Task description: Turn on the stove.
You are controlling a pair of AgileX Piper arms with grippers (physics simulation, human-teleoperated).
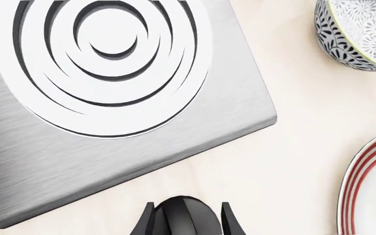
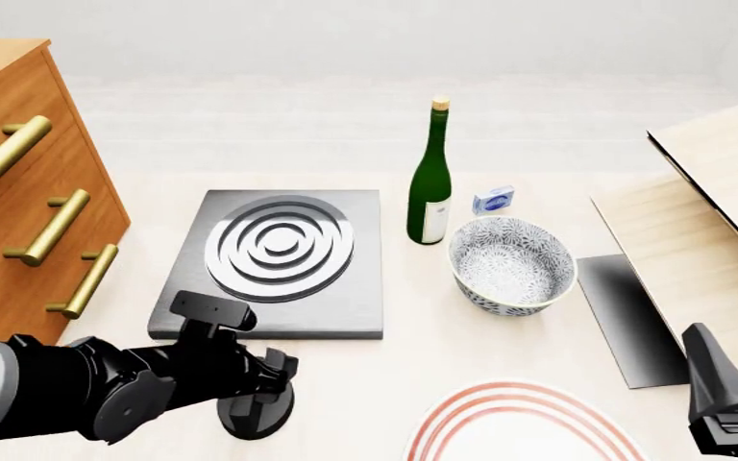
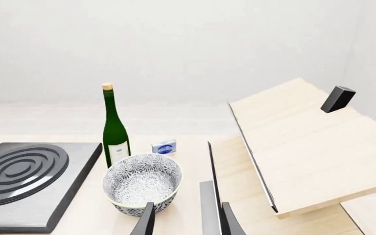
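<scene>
Now, left pincer point(image 2: 257, 401) closing around the black knob point(image 1: 181, 215) at the table's near left, stove point(image 2: 280, 264) lying just beyond it, patterned bowl point(image 2: 513, 264) sitting right of the stove, right pincer point(image 3: 184, 223) hovering spread apart, gripping nothing, near right.

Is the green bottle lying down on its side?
No, the green bottle stands upright on the table, beside the patterned bowl and behind it, with its cork at the top.
</scene>
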